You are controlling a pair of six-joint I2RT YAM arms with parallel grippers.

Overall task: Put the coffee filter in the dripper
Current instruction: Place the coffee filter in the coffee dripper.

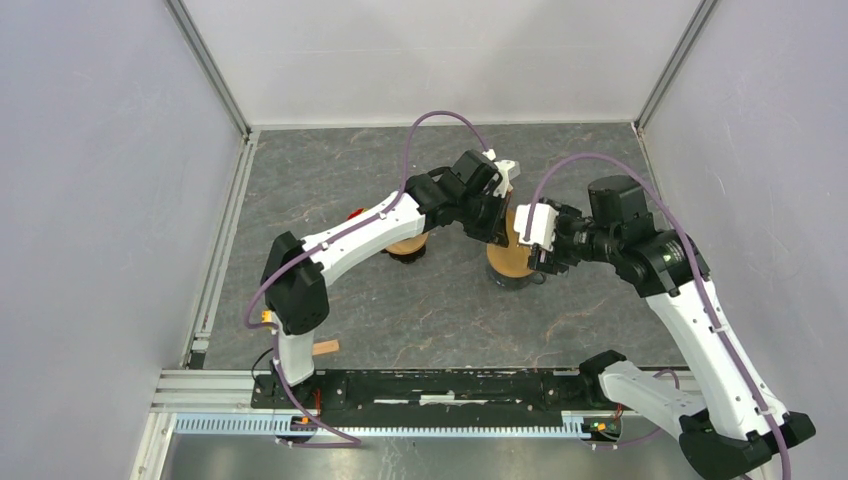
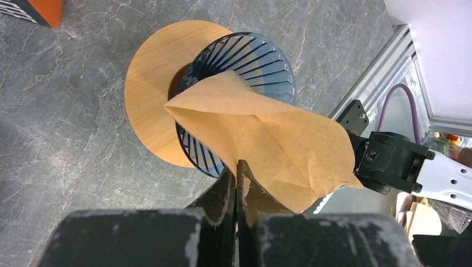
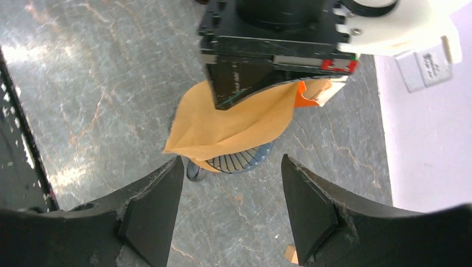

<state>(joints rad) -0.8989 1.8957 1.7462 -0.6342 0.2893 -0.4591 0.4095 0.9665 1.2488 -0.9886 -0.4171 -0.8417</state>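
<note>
Paper coffee filter (image 2: 267, 139): thin, light, floppy, likely to crease or tear. Hangs half-collapsed over blue ribbed dripper (image 2: 261, 55), apparently not seated. Best hold: gentle pinch at edge. Left gripper (image 2: 238, 175) pressed together on filter's lower edge. Right gripper (image 3: 231, 167) spread, empty, near dripper. Dripper stands on round wooden base (image 2: 147, 94).

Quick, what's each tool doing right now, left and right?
Left tool: closed on the coffee filter, just above the dripper.
Right tool: open, holding nothing.
</note>
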